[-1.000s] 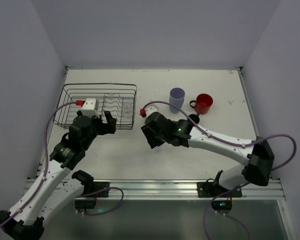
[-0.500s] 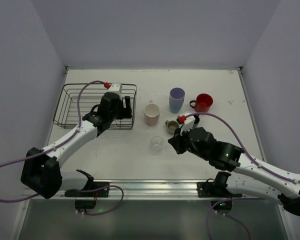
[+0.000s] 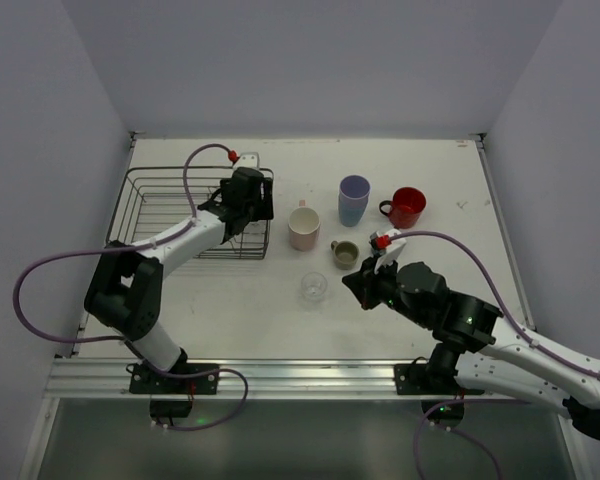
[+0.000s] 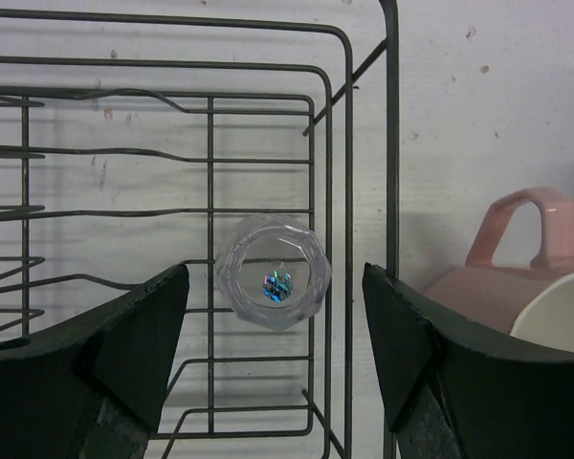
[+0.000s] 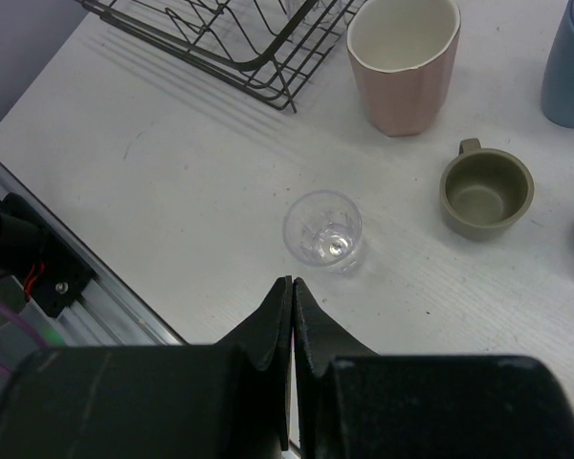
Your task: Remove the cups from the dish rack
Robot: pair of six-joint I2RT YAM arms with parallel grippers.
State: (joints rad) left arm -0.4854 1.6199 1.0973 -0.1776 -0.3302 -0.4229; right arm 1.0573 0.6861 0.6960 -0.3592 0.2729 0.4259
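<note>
The only cup I could see in the black wire dish rack, which stood by the tabletop's left edge, was a small clear faceted glass cup. It sat upright on the floor wires just inside the rack's right-hand wall. Your left end effector hung over it with the fingers spread, one to each side and neither touching the glass.

As I judged it, the step in hand was that pick. The sound course was to come straight down with the cup centred and to keep the right-hand finger inside the rack wall rather than on its wire. You needed to close low and gently on the faceted sides, since the glass looked slick and light. A vertical lift clear of the rim before any sideways travel would have spared you a snag, and the pale pink ceramic cup just beside the rack wanted a wide berth.

Your right end effector was pressed together and empty, toward the tabletop's near edge and close to a second clear glass cup. The small olive-brown mug, tall lavender tumbler and red handled mug stood out of the rack, further toward the far edge.

No brand, label or writing could be read anywhere — the iridescent glint in the racked cup's base looked like a mere reflection.
</note>
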